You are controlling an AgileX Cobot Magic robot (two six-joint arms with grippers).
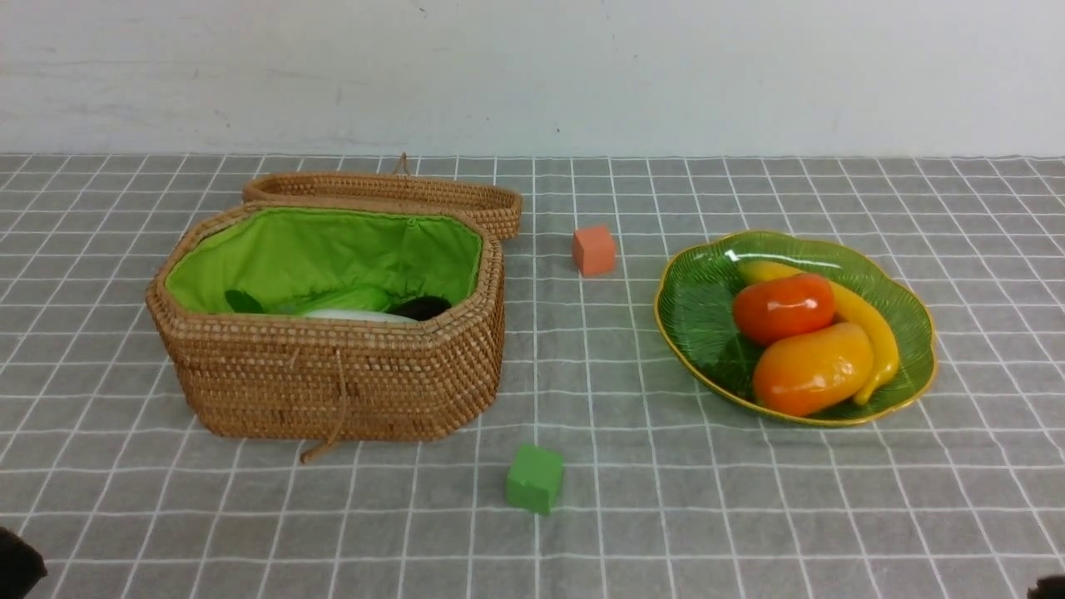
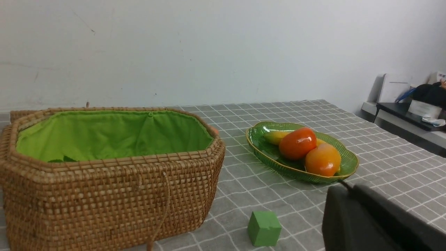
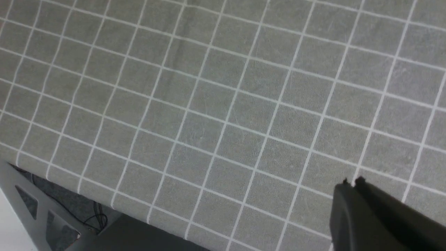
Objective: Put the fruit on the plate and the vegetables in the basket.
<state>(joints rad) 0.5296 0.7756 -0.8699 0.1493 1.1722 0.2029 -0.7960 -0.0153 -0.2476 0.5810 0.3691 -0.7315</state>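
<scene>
Fruit — mango [image 1: 811, 368], persimmon [image 1: 782, 307], banana [image 1: 865, 320] — lies on the plate [image 1: 703, 312]; vegetables [image 1: 358, 305] sit in the basket [image 1: 333, 383]; both well apart from the left gripper [image 2: 343, 184] and right gripper [image 3: 352, 181], each closed on nothing, fingers pressed together.

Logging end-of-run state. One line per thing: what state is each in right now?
basket: lid open, vegetables inside, only partly visible
plate: upright on the cloth, holds all three fruits
persimmon: on plate
mango: on plate, touching persimmon
banana: on plate, behind the other two
orange cube: loose on cloth
green cube: loose on cloth
left gripper: shut, empty
right gripper: shut, empty
</scene>
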